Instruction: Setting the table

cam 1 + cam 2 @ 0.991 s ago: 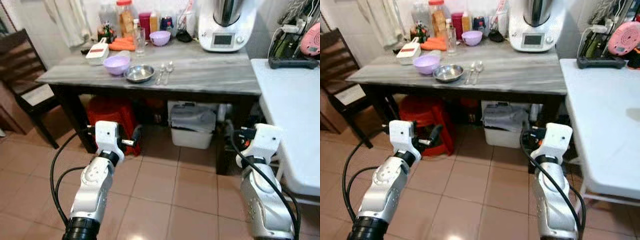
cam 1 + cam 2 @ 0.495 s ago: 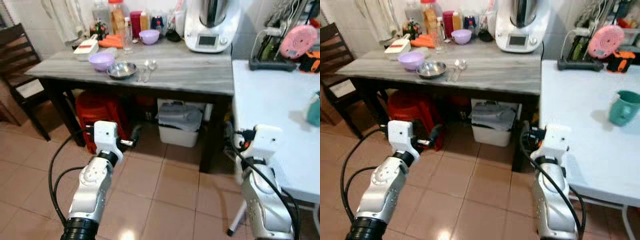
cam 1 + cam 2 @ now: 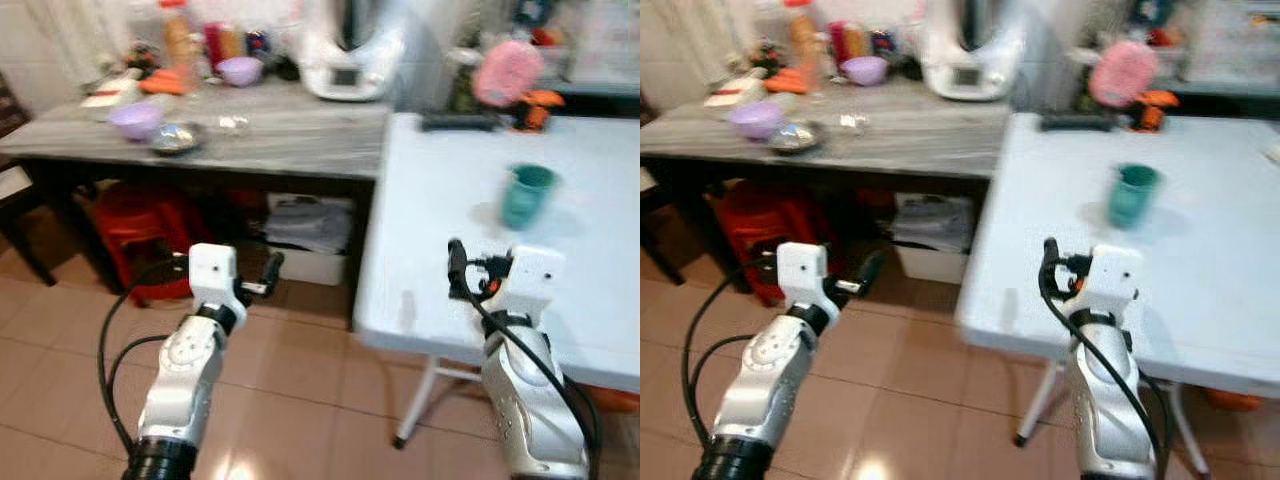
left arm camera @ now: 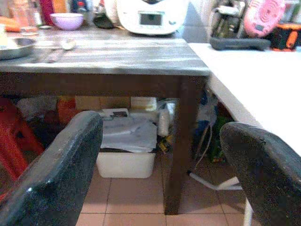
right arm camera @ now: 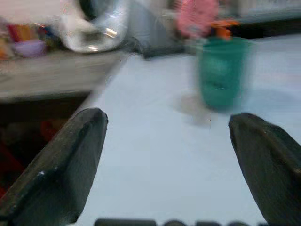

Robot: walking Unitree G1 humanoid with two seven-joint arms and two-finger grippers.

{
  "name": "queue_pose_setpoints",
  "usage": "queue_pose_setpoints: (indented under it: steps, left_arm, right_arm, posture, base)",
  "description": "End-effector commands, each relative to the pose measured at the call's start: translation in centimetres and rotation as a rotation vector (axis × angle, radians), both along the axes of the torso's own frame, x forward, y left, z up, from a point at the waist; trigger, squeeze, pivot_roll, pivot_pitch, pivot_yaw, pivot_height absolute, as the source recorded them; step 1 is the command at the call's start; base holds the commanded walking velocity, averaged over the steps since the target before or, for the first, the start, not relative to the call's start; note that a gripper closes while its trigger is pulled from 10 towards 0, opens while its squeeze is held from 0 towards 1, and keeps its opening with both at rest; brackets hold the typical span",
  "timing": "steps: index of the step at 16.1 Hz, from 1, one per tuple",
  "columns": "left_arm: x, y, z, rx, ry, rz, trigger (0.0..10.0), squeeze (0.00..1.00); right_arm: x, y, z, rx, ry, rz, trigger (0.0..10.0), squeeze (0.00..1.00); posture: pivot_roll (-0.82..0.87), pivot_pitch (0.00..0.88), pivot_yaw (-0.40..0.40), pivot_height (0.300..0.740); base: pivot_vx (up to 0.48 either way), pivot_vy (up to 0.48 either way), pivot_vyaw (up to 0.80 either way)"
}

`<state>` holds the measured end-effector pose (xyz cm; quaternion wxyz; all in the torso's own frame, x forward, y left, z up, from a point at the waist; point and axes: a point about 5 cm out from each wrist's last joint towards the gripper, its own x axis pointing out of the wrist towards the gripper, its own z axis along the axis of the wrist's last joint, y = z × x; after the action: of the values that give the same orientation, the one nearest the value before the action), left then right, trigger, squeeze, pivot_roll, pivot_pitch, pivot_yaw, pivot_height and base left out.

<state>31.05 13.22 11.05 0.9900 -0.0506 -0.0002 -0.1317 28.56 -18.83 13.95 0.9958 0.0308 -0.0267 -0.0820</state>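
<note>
We hold our left gripper [image 4: 155, 174] low over the tiled floor, in front of the grey table [image 3: 290, 140], its fingers spread wide and holding nothing. Our right gripper [image 5: 164, 165] hovers at the near edge of the white table [image 3: 450, 190], fingers also apart and empty. A green cup [image 3: 525, 195] stands upright on the white table, ahead of the right gripper. A purple bowl [image 3: 135, 120] and a metal bowl [image 3: 176, 138] sit together on the grey table, well apart from the cup.
</note>
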Motion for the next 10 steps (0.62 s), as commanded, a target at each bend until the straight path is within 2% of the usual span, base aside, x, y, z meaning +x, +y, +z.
queue_pose_setpoints:
  steps: [1, 2, 10]
  left_arm:
    - [0.15, -0.22, 0.48, 0.013, -0.019, -0.017, 10.0, 0.00]
    - [0.14, -0.23, 0.48, 0.014, -0.019, -0.017, 10.0, 0.00]
    - [-0.03, -0.03, 0.79, -0.055, -0.035, -0.058, 10.0, 0.00]
  right_arm:
    - [0.06, -0.04, 0.45, 0.002, -0.015, -0.010, 10.0, 0.00]
    - [0.06, -0.03, 0.45, 0.002, -0.015, -0.010, 10.0, 0.00]
    - [-0.06, 0.02, 0.37, 0.003, -0.013, -0.012, 10.0, 0.00]
  posture:
    - [-0.15, 0.016, 0.082, 0.740]
    - [-0.15, 0.016, 0.082, 0.740]
    - [-0.15, 0.022, 0.087, 0.740]
  base:
    - [0.000, -0.394, 0.00]
    - [0.000, -0.398, 0.00]
    - [0.000, 0.000, 0.00]
